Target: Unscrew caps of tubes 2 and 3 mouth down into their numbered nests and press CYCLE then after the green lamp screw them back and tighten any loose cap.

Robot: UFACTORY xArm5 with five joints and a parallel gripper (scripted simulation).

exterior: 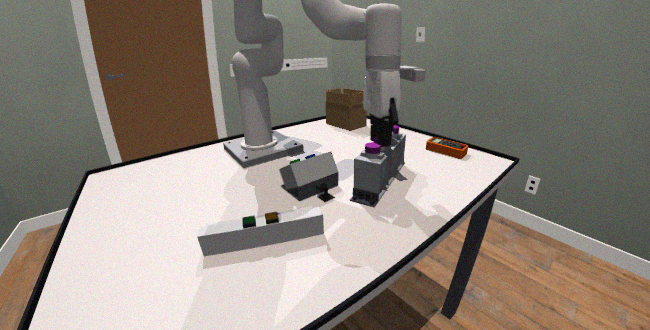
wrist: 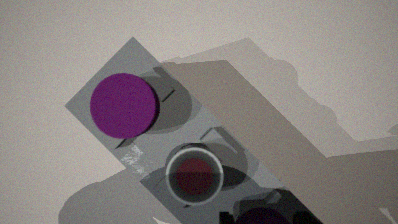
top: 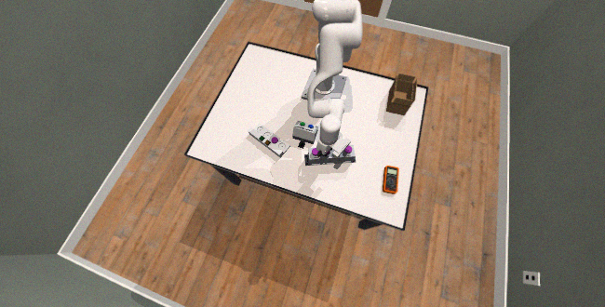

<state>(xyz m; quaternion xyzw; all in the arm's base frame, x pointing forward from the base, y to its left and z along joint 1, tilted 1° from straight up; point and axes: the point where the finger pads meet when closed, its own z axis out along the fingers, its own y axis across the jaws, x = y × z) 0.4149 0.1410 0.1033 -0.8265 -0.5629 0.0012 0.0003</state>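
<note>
The grey decapping station (top: 332,159) (exterior: 367,174) (wrist: 140,57) stands near the table's front. My gripper (exterior: 382,139) (wrist: 265,219) is down on it and shut on the purple cap (wrist: 256,216) of a middle tube, which shows only at the wrist view's bottom edge. Beside it stands an open tube (wrist: 194,176) with dark red liquid. An end tube keeps its purple cap (wrist: 124,105) (exterior: 372,147) (top: 315,152). The other end cap (top: 348,150) (exterior: 396,128) is also on. One purple cap (top: 275,140) lies in a nest of the cap tray (top: 284,150) (exterior: 260,236).
The key housing (top: 304,130) (exterior: 310,174) with its blue key (top: 310,126) and green key (top: 302,124) stands between tray and station. A cardboard box (top: 401,93) (exterior: 345,108) and an orange multimeter (top: 390,179) (exterior: 446,147) lie farther off.
</note>
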